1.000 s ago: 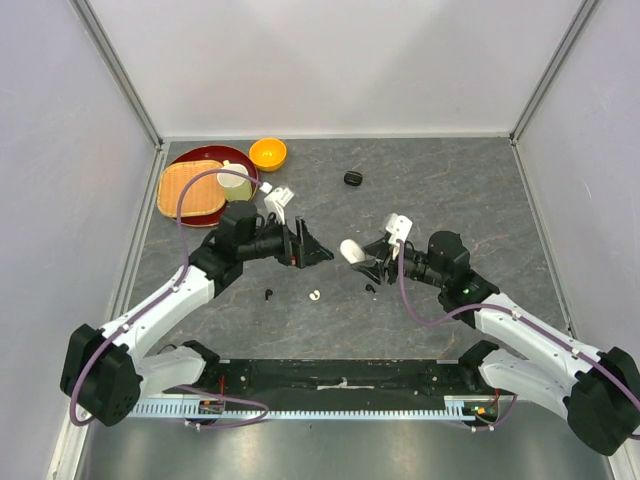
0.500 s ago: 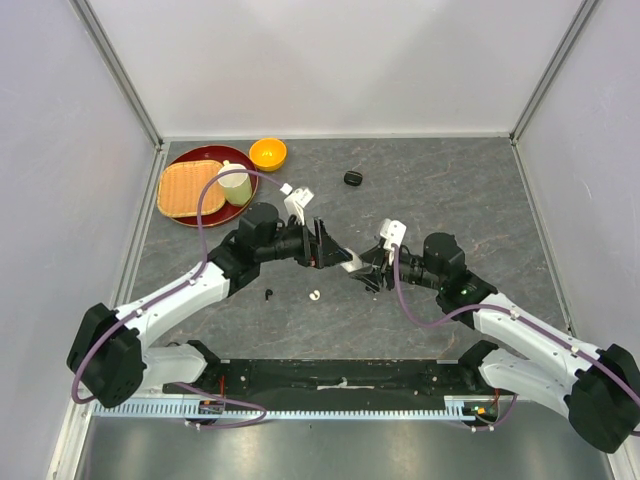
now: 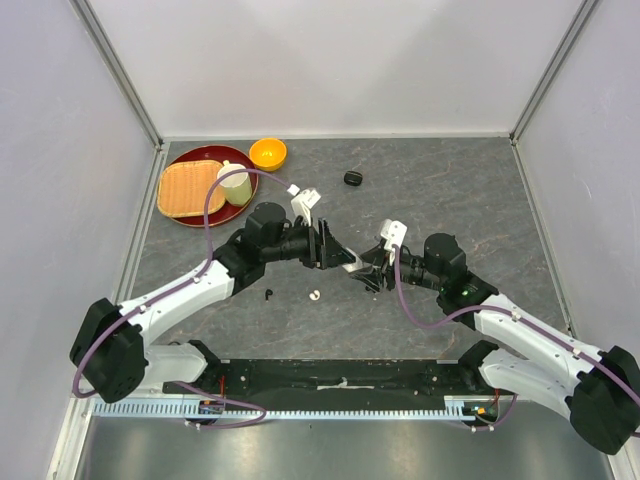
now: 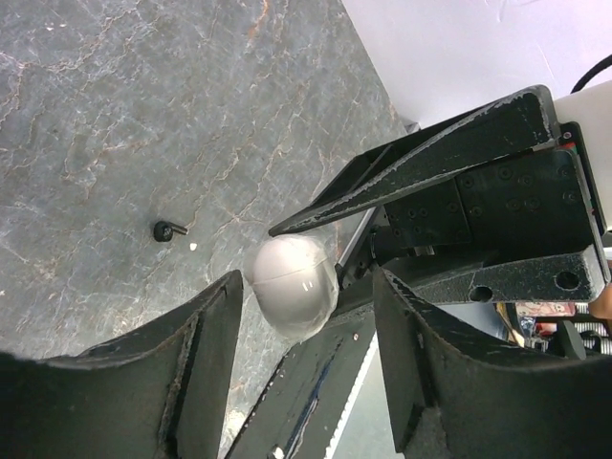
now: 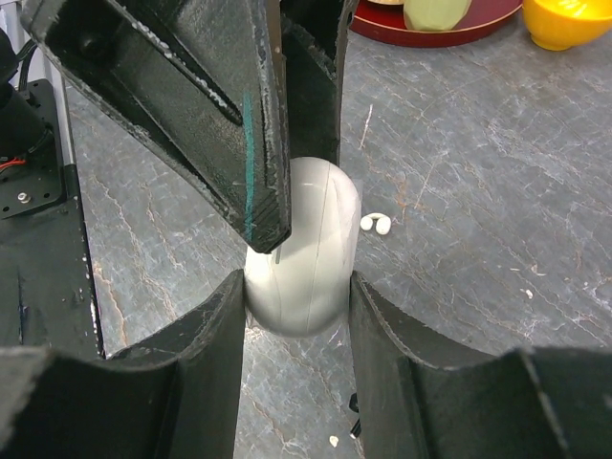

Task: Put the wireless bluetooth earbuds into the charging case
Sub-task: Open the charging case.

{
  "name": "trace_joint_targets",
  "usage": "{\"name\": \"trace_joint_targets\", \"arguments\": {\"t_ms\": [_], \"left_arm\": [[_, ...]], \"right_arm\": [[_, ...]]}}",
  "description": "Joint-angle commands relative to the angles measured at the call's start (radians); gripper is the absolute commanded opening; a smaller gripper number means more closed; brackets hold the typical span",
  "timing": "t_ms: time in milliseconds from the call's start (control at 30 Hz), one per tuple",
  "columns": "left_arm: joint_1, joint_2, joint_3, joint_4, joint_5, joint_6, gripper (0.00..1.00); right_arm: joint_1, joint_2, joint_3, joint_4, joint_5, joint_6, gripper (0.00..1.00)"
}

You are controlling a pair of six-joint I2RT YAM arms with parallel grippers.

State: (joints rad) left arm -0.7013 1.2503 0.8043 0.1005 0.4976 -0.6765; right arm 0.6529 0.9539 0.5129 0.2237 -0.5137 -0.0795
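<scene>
**A:** Over mid-bench [image 3: 450, 190], who has the white case [image 5: 304, 239]?

**B:** The right gripper [image 5: 296, 292]. Its jaws are clamped on the case's flanks. The left gripper [image 4: 306, 282] has its jaws apart, straddling the free end, with a gap showing on one side.

**A:** Which way does it lie?

**B:** It is held off the bench with its long axis running left to right. The rounded free end points left, into the left jaws. The lid seam looks shut.

**A:** And the earbuds?

**B:** None are in. A white earbud [image 3: 314, 295] lies on the bench just near of the grippers, and a black earbud [image 3: 268, 294] lies left of it. A black case [image 3: 353, 178] sits well apart, on the far side.

**A:** What could go wrong?

**B:** I'd judge the smooth, rounded shell to be the worry. If the left jaws pinch off-centre, the case could squirt out, or twist in the right grip and drop. Pinching across the seam would hold the lid shut rather than open it. A dropped case could also scatter those loose buds.
</scene>
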Motion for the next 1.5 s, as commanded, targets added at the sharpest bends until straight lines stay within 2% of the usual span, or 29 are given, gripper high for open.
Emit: {"name": "trace_joint_targets", "arguments": {"t_ms": [0, 67, 100, 167, 467, 567, 600, 667, 700, 733, 767, 800, 833, 867, 933, 1100, 1133, 1167, 1233, 1267, 1333, 1367, 1467], "left_arm": [[-0.013, 0.011, 0.05, 0.001, -0.013, -0.017, 0.59], [-0.015, 0.014, 0.055, -0.001, -0.011, -0.024, 0.57], [-0.017, 0.023, 0.056, -0.001, -0.007, -0.026, 0.51], [-0.02, 0.031, 0.062, -0.002, -0.002, -0.029, 0.47], [-0.026, 0.061, 0.075, -0.016, 0.012, -0.024, 0.47], [-0.03, 0.063, 0.075, -0.016, 0.006, -0.021, 0.33], [-0.029, 0.063, 0.073, -0.015, 0.001, -0.021, 0.22], [-0.03, 0.064, 0.07, -0.015, 0.002, -0.008, 0.13], [-0.032, 0.063, 0.069, -0.015, 0.002, -0.005, 0.02], [-0.032, 0.064, 0.064, -0.013, 0.002, 0.002, 0.02], [-0.032, 0.061, 0.059, -0.012, 0.002, 0.005, 0.02], [-0.03, 0.055, 0.055, -0.01, -0.007, 0.008, 0.02], [-0.03, 0.049, 0.04, -0.005, -0.013, 0.012, 0.02], [-0.032, 0.04, 0.032, -0.005, -0.024, 0.017, 0.02], [-0.03, 0.002, 0.006, -0.005, -0.082, 0.037, 0.02], [-0.029, -0.139, -0.05, -0.027, -0.295, 0.118, 0.02], [-0.03, -0.196, -0.074, -0.027, -0.33, 0.144, 0.02], [-0.03, -0.23, -0.086, -0.024, -0.365, 0.156, 0.02], [-0.03, -0.29, -0.143, 0.039, -0.448, 0.214, 0.02], [-0.03, -0.354, -0.164, 0.066, -0.468, 0.238, 0.02], [-0.03, -0.415, -0.235, 0.16, -0.495, 0.303, 0.02], [-0.03, -0.469, -0.26, 0.2, -0.519, 0.324, 0.02], [-0.029, -0.544, -0.347, 0.335, -0.518, 0.385, 0.02]], "right_arm": [[0.011, -0.021, -0.01, 0.051, 0.007, -0.02, 0.0], [0.014, -0.026, -0.014, 0.049, 0.009, -0.025, 0.0], [0.013, -0.029, -0.016, 0.048, 0.012, -0.029, 0.0], [0.013, -0.037, -0.019, 0.049, 0.015, -0.032, 0.0], [0.016, -0.04, -0.028, 0.057, 0.021, -0.045, 0.0], [0.016, -0.043, -0.031, 0.055, 0.02, -0.049, 0.0], [0.017, -0.047, -0.033, 0.055, 0.02, -0.051, 0.0], [0.016, -0.049, -0.034, 0.063, 0.027, -0.052, 0.0], [0.016, -0.05, -0.033, 0.065, 0.04, -0.049, 0.0], [0.017, -0.052, -0.028, 0.065, 0.052, -0.046, 0.01], [0.016, -0.052, -0.027, 0.068, 0.063, -0.043, 0.06], [0.016, -0.052, -0.025, 0.069, 0.098, -0.03, 0.17], [0.016, -0.05, -0.016, 0.071, 0.115, -0.022, 0.39], [0.016, -0.052, -0.014, 0.075, 0.139, -0.01, 0.5], [0.017, -0.047, 0.004, 0.072, 0.185, 0.035, 0.65], [0.016, -0.06, 0.056, 0.011, 0.228, 0.111, 0.81], [0.016, -0.061, 0.077, -0.003, 0.251, 0.157, 0.87], [0.016, -0.063, 0.09, -0.036, 0.254, 0.167, 0.88], [0.016, -0.063, 0.136, -0.075, 0.273, 0.202, 0.89], [0.016, -0.061, 0.15, -0.093, 0.344, 0.227, 0.9], [0.016, -0.067, 0.177, -0.096, 0.43, 0.289, 0.98], [0.014, -0.069, 0.185, -0.098, 0.487, 0.378, 0.98], [0.013, -0.078, 0.208, -0.078, 0.48, 0.475, 0.98]]}}
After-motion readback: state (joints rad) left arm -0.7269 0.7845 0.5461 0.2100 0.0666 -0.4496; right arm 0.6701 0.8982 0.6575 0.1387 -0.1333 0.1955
